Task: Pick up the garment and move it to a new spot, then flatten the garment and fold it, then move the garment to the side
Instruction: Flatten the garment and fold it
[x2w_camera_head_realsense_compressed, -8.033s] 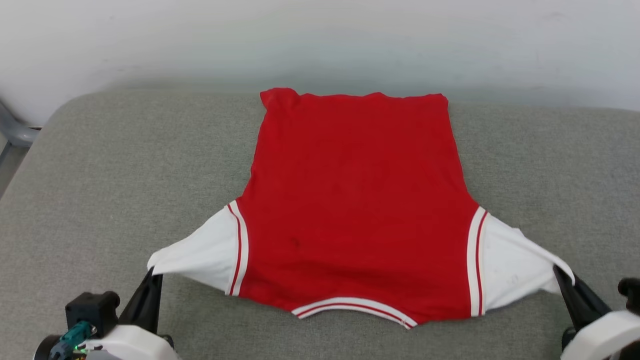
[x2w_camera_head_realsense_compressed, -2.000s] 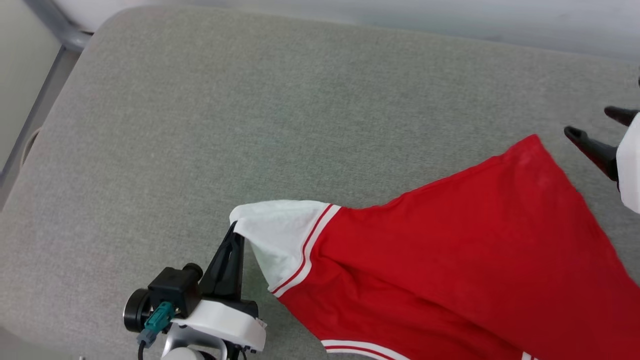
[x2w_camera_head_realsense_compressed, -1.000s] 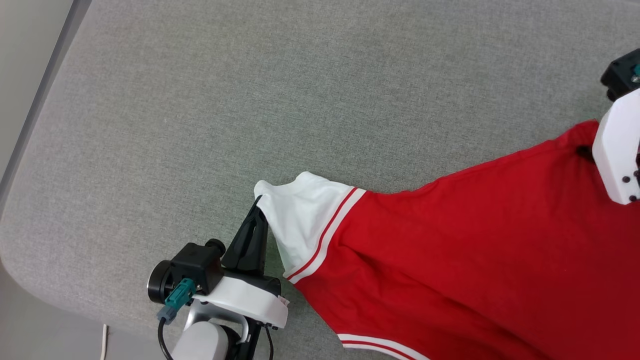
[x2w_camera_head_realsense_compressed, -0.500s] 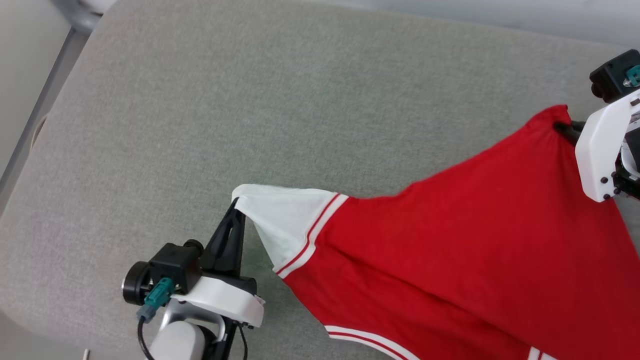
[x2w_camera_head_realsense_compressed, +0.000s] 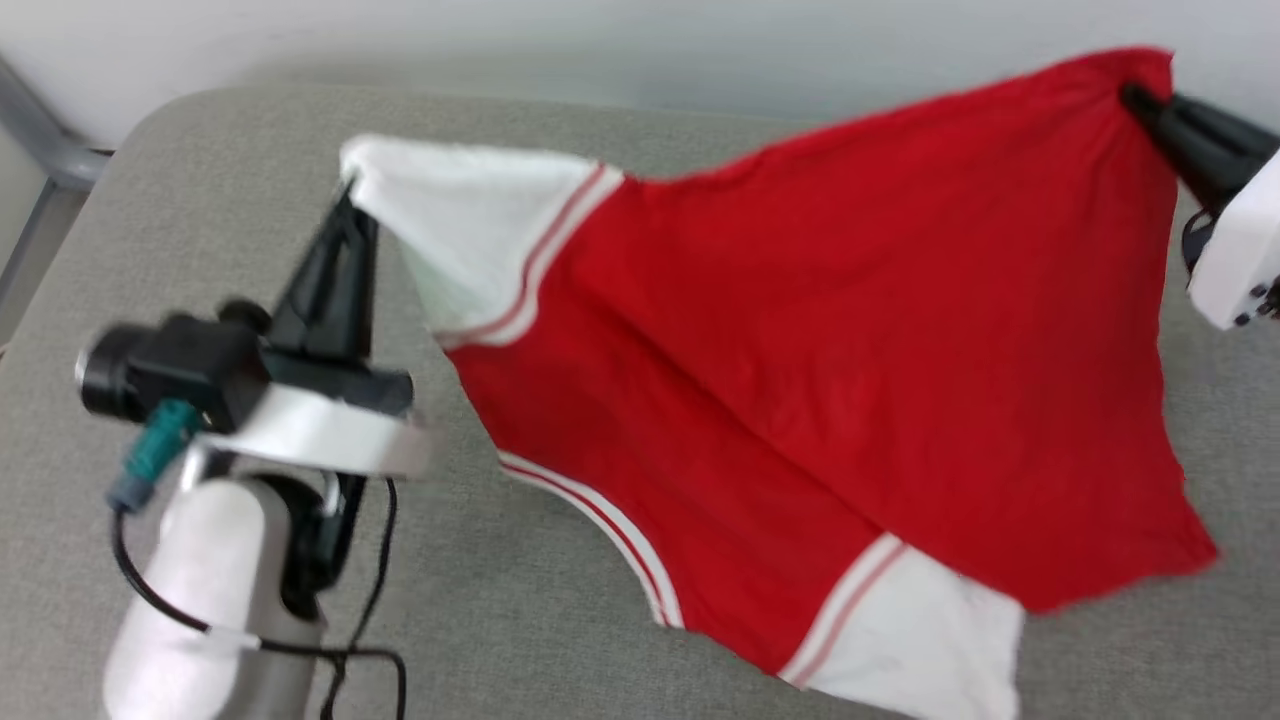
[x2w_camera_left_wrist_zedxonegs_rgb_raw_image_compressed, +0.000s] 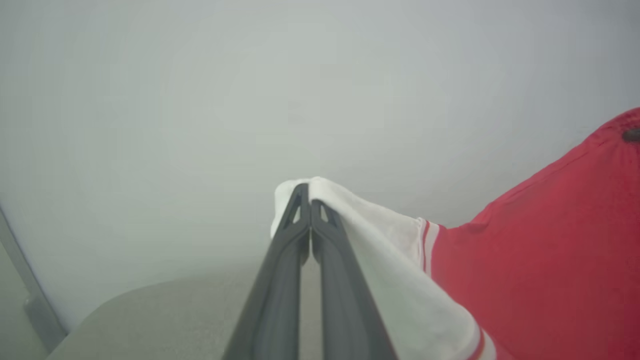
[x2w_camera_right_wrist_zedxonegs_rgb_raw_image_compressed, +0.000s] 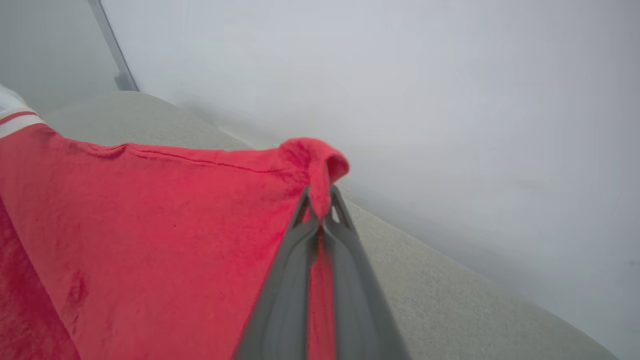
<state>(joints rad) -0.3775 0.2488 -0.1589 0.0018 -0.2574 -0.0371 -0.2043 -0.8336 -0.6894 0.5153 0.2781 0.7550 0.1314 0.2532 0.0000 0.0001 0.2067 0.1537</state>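
Observation:
The garment (x2w_camera_head_realsense_compressed: 800, 330) is a red jersey with white sleeves and red-white striped trim, held up off the grey cushion and stretched between both arms. My left gripper (x2w_camera_head_realsense_compressed: 348, 195) is shut on the tip of one white sleeve (x2w_camera_left_wrist_zedxonegs_rgb_raw_image_compressed: 350, 220); its fingers (x2w_camera_left_wrist_zedxonegs_rgb_raw_image_compressed: 300, 235) are pressed together on the cloth. At the upper right, my right gripper (x2w_camera_head_realsense_compressed: 1135, 98) is shut on a red hem corner (x2w_camera_right_wrist_zedxonegs_rgb_raw_image_compressed: 320, 160), which bunches over its fingertips. The other white sleeve (x2w_camera_head_realsense_compressed: 920, 640) hangs low at the front. The plain red side faces me.
A grey upholstered cushion (x2w_camera_head_realsense_compressed: 520, 620) lies under the garment, its rounded left corner near a grey metal frame (x2w_camera_head_realsense_compressed: 40, 150). A pale wall (x2w_camera_head_realsense_compressed: 600, 40) stands right behind it. A black cable (x2w_camera_head_realsense_compressed: 350, 600) loops beside my left forearm.
My right gripper closed on the red hem corner, then both arms lifted the garment up and away from the cushion. The head view shifted as well.

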